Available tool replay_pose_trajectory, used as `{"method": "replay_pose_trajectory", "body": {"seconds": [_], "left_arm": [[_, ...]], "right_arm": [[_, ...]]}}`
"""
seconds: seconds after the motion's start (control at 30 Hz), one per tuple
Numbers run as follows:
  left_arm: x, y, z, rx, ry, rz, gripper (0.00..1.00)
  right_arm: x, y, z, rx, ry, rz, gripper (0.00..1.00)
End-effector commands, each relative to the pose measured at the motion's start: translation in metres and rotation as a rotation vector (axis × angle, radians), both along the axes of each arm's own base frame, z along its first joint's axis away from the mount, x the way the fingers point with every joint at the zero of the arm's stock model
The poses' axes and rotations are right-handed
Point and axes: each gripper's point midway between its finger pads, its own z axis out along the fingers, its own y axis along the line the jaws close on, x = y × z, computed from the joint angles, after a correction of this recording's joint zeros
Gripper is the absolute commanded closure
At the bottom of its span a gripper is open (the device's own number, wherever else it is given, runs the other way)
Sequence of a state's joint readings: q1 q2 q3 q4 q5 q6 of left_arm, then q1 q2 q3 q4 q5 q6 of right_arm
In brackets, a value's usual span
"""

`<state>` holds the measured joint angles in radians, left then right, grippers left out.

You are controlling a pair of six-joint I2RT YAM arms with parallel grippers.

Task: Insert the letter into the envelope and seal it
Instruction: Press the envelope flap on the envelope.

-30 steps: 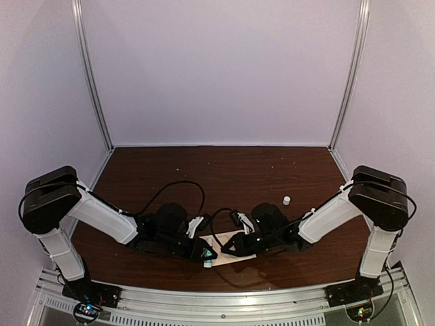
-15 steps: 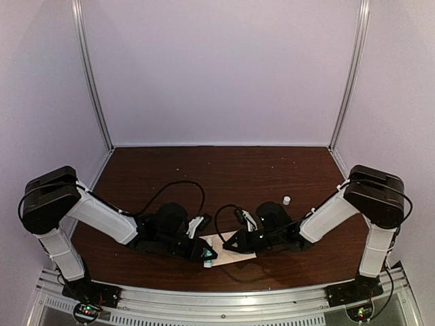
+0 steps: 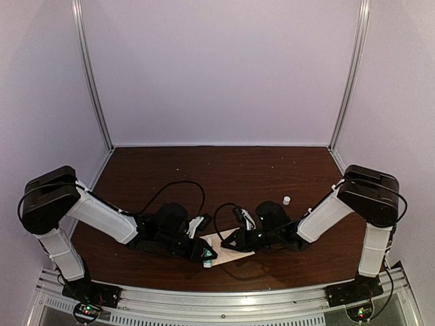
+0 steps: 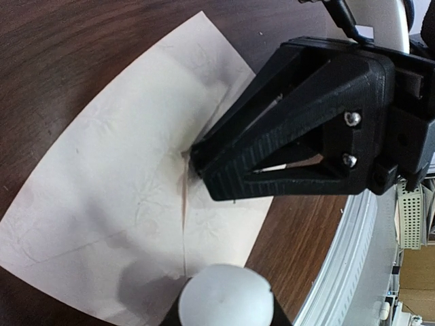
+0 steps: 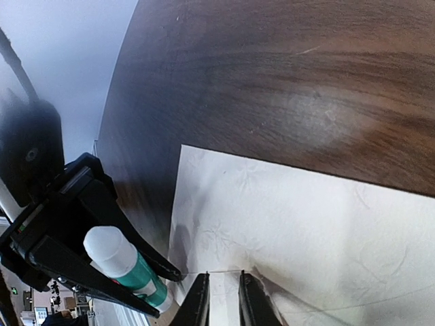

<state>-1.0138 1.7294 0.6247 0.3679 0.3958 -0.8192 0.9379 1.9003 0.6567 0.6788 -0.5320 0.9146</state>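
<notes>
Pale beige-pink paper, one envelope (image 4: 102,176): it lies flat on the dark wood worktop (image 3: 204,170) near the front edge, between my two pincers, with a crease running across it. No separate letter shows, so I judge it is already inside.

Left pincer (image 3: 206,252): clamped on a glue stick (image 5: 129,268) with a green body and a white end, held just over the envelope's left edge. Its place has not changed over the last second.

Right pincer (image 4: 197,159): the jaws are narrowed to a slit and the tips are down on the envelope where the crease begins. I cannot tell whether they nip the paper or only press it. This pincer has slid slightly leftward toward the glue stick, and the envelope's right end has moved along with it.

Reading: with the two tools this close together, I judge sealing is the step in hand, one pincer steadying the paper and the other gluing.

Small white object (image 3: 286,200): it stands apart on the worktop, farther back to the right.
</notes>
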Motion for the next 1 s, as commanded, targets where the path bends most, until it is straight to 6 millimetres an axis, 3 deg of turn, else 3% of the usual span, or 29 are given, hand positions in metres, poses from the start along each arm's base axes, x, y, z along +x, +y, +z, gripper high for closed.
{"method": "replay_pose_trajectory", "body": {"seconds": [0.0,0.2,0.5,0.97], "left_arm": [[-0.004,0.019,-0.029,0.13,0.023,0.022,1.0],[-0.005,0.02,-0.03,0.135,0.027,0.021,1.0],[-0.006,0.027,-0.031,0.152,0.024,0.033,1.0],[-0.006,0.026,-0.033,0.152,0.024,0.025,1.0]], "right_arm": [[-0.011,0.002,-0.024,-0.052,0.057,0.017,0.84],[-0.011,-0.001,-0.026,-0.057,0.059,0.007,0.84],[-0.005,-0.024,-0.029,-0.088,0.059,-0.041,0.84],[-0.008,0.006,-0.035,-0.063,0.078,0.0,0.84]]}}
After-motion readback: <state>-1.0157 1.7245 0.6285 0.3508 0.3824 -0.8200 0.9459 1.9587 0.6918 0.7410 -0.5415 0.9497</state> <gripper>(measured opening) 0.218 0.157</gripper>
